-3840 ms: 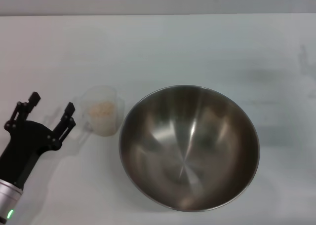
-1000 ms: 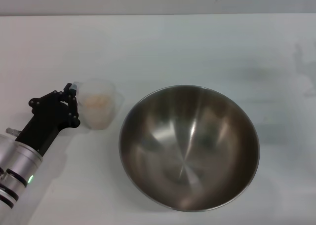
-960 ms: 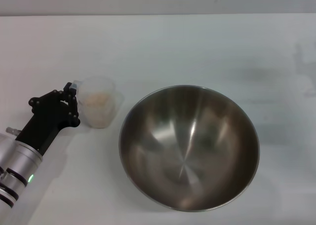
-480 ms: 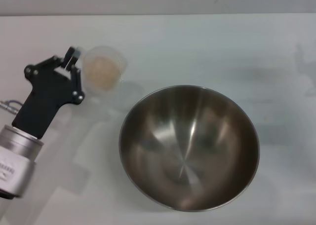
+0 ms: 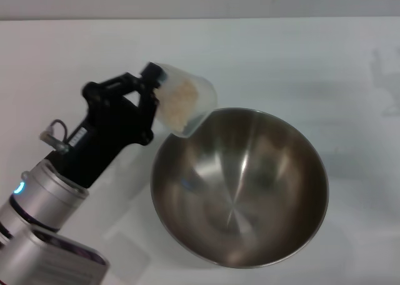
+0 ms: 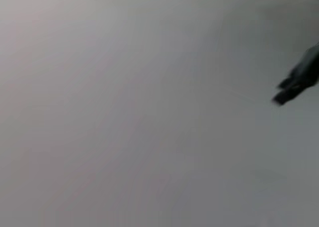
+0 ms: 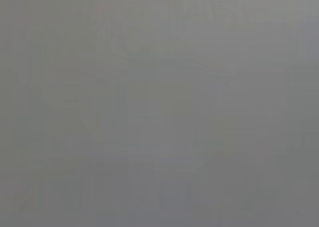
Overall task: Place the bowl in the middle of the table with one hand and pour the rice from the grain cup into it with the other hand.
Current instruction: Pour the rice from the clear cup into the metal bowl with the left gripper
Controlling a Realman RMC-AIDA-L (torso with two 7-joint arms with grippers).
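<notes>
Bowl [image 5: 239,188] sits on the table [image 5: 294,60], centre to lower-centre of the head frame, upright and with nothing in it, so placing looks done; whether that counts as the exact middle is a judgement call, but it's close. Left gripper [image 5: 150,97] is in the left-centre of the head frame, arm coming up from the lower left corner, fingers clamped on the grain cup [image 5: 182,105] at its side. Cup is lifted off the table and tilted, base end toward the gripper, the other end just over the bowl's upper-left rim and overlapping it in this view. Rice [image 5: 181,99] reads as a pale beige patch inside the cup; no grains visible inside the bowl and none seen falling. So progress: bowl set, cup picked up and carried to the rim, tilt begun, the pour itself not yet delivering anything as far as can be seen. Left to do, by my read: tip further until the rice slides out into the bowl, then presumably set the cup back down. Right gripper is visible only in the left wrist view; its wrist view is a flat grey field with nothing identifiable. Left wrist view shows mostly blank pale surface, plus the right gripper's dark fingers at the right edge.
</notes>
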